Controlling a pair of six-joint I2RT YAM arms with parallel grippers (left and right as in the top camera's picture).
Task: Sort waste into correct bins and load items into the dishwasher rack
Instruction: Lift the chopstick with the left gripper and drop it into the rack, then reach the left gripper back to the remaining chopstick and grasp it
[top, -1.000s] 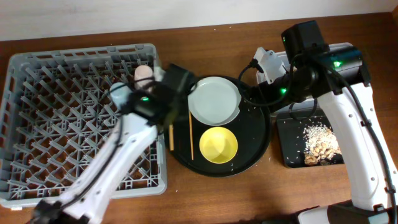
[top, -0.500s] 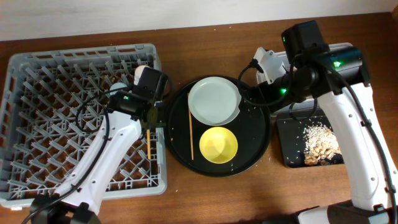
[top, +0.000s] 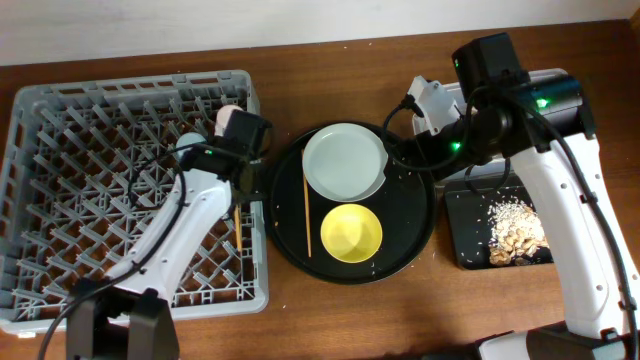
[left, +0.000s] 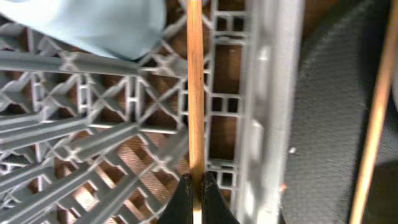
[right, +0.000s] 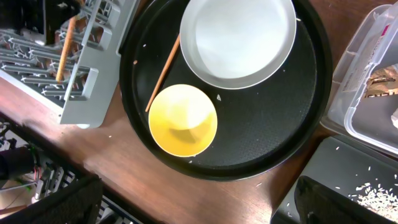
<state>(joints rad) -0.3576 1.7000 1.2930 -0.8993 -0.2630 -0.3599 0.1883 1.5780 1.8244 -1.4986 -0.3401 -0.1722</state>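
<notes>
My left gripper is shut on a thin wooden chopstick and holds it over the right edge of the grey dishwasher rack. In the left wrist view its jaws pinch the chopstick above the rack lattice. The second chopstick lies on the round black tray, beside the pale plate and the yellow bowl. A pink cup and a blue cup sit in the rack. My right gripper is open and empty, above the tray's right side.
A shallow black tray with beige food scraps stands at the right. A clear tub holds a brown-gold wrapper. The right wrist view also shows the plate, the bowl and the loose chopstick.
My left gripper has carried the chopstick left from the round tray's edge to over the rack's right side. The right arm has not moved.
</notes>
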